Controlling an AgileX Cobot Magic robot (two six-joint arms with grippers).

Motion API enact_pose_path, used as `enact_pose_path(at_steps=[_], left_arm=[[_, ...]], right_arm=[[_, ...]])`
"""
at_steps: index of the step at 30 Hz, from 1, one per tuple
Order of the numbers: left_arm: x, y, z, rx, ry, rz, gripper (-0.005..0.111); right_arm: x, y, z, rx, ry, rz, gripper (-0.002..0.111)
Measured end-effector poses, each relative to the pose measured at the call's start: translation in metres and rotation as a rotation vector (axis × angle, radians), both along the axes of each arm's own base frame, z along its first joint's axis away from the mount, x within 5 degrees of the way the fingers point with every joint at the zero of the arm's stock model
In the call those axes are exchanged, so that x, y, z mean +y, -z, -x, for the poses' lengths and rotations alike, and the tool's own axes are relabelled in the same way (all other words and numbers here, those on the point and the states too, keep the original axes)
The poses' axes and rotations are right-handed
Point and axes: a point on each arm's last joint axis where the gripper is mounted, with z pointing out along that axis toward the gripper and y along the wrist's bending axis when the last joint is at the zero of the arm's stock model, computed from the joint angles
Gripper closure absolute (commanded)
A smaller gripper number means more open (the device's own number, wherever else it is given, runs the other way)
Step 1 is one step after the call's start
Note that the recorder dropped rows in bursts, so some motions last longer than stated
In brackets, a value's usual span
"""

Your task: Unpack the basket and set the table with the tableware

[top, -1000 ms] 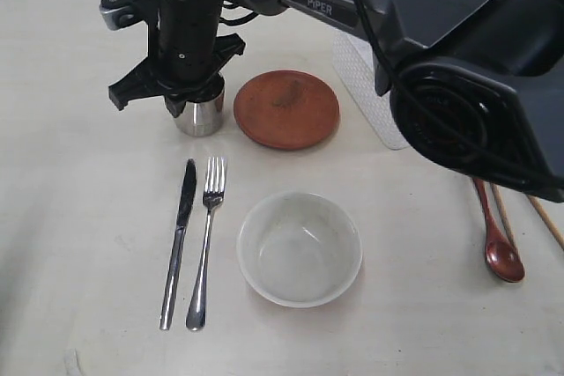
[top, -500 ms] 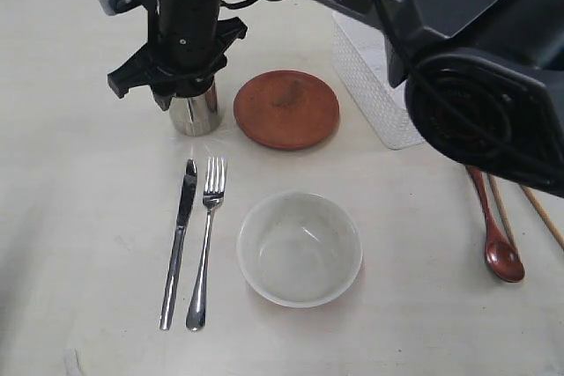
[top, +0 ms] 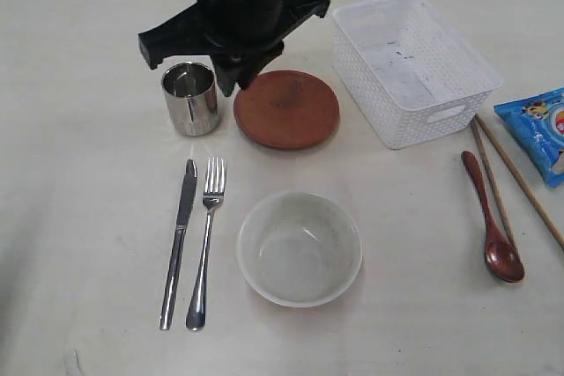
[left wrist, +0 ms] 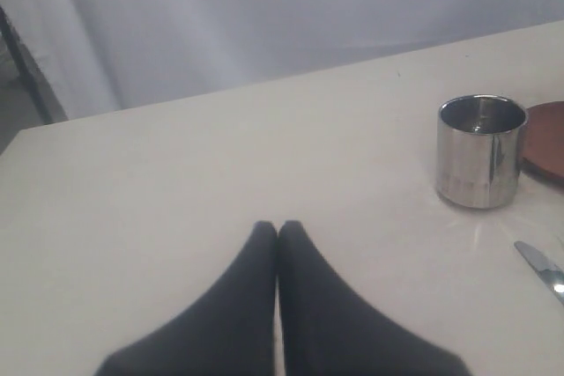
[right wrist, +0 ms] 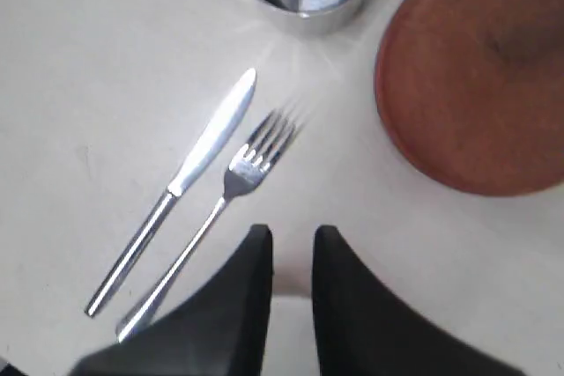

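One piece is newly set: the right gripper, clamped over the cup a second ago, now hangs clear, jaws slightly parted and empty, leaving the cup upright on the table just beside the plate.

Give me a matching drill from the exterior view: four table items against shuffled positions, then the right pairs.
Items:
1. shiny steel cup
2. pale grey-green bowl
3. white perforated plastic basket
4. dark red wooden spoon

Positions:
A. lying alongside the brown chopsticks
B. just right of the steel fork
C. between the reddish-brown round plate and the blue chip bag
D. upright, left of the plate

Pairs: 1-D, 2-B, 3-C, 4-A
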Motion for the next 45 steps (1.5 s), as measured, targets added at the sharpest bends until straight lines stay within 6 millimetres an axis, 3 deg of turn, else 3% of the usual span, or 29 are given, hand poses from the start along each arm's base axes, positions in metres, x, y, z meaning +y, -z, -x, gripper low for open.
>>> enact_pose_path(at_steps=[5,10,16,17,24,33,36,41,45], left_arm=[[0.000,0.000,0.000,0.000,0.000,0.000,0.107],[0.000,0.000,0.000,0.000,0.000,0.000,0.107],[0.000,0.000,0.000,0.000,0.000,0.000,0.107],[0.000,0.000,0.000,0.000,0.000,0.000,0.107],[0.000,0.000,0.000,0.000,0.000,0.000,0.107],[0.000,0.000,0.000,0.000,0.000,0.000,0.107],[0.000,0.000,0.000,0.000,0.000,0.000,0.107],[0.000,0.000,0.000,0.000,0.000,0.000,0.107],[0.000,0.000,0.000,0.000,0.000,0.000,0.107]], right_arm=[[-0.046,-0.018,0.038,-0.016,0.021,0.038,0.091],[-0.094,-0.009,0.070,-0.045,0.092,0.141,0.090],[-0.138,0.021,0.102,-0.013,0.188,0.046,0.059],[-0.144,0.031,0.105,0.000,0.205,0.024,0.058],[-0.144,0.074,0.110,0.037,0.210,-0.099,0.058],[-0.128,0.127,0.088,0.088,0.242,-0.058,0.059],[-0.124,0.137,0.083,0.098,0.247,-0.045,0.071],[-0.122,0.146,0.080,0.092,0.249,-0.044,0.105],[-0.119,0.144,0.077,0.069,0.256,-0.072,0.108]])
